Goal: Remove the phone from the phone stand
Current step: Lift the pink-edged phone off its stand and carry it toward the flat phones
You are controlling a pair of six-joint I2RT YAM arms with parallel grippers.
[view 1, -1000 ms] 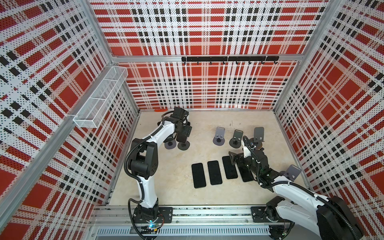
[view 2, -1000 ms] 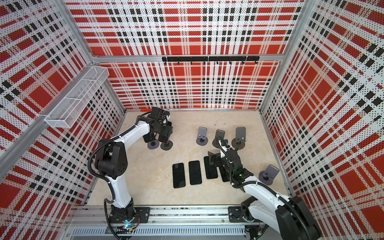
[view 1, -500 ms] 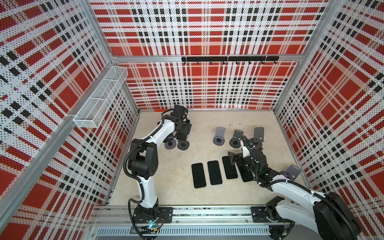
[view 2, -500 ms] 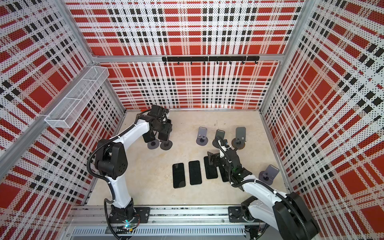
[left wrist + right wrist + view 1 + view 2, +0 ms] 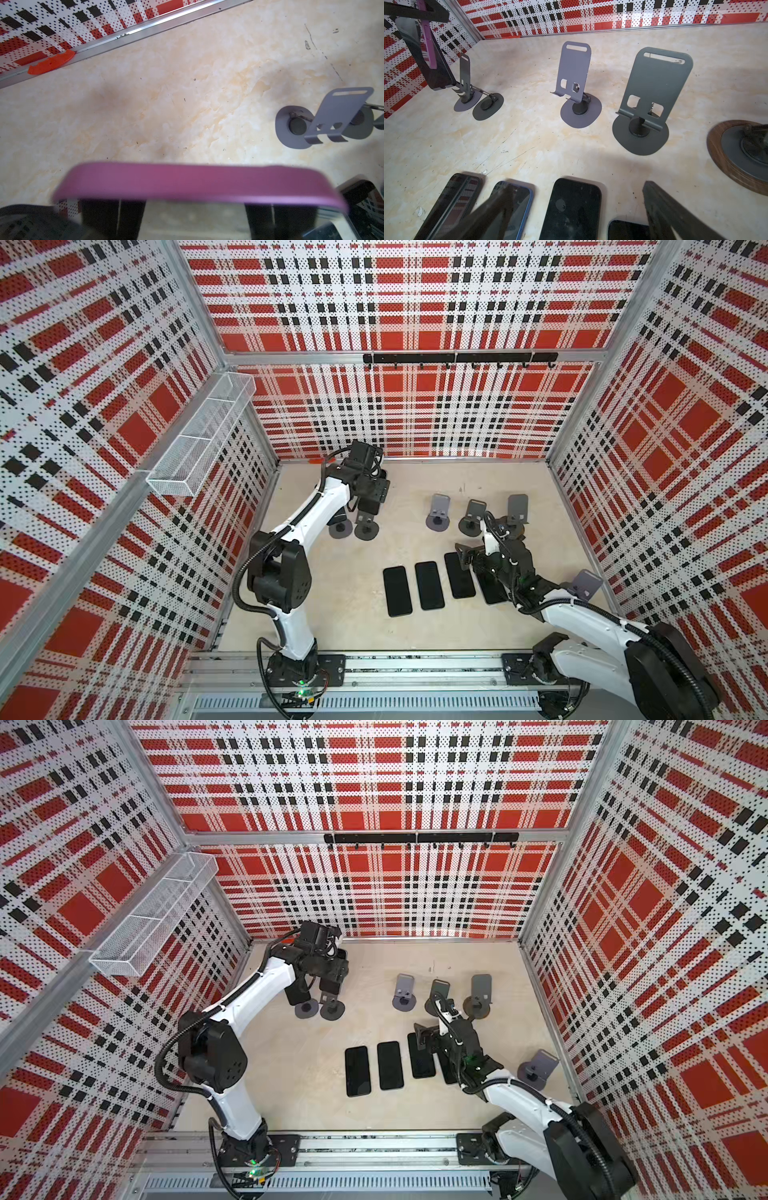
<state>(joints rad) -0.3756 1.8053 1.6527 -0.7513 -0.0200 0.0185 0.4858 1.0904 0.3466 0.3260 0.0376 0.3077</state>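
**Removal of a phone from its stand, grasp stage.** The left gripper [image 5: 370, 501] has its jaws closed on the purple-cased phone [image 5: 197, 185], one finger at each long side, near the upper end. The phone stands steeply tilted at the back left of the counter [image 5: 332, 626], its lower end down by the dark-based phone stand [image 5: 488, 106]. Whether it has cleared the stand's ledge cannot be told. A grey stand [image 5: 464, 68], holding another dark phone, stands just beside. The right gripper [image 5: 578, 185] hangs with jaws wide and empty over the row of phones [image 5: 429, 585] lying flat.

Likely hazards:
- A lift angled off the cradle could hook the phone's lower edge on the ledge and drag or topple the probably light stand.
- A sideways swing could knock the neighbouring stand.
- The high grip on a smooth case may let the phone pivot or slip
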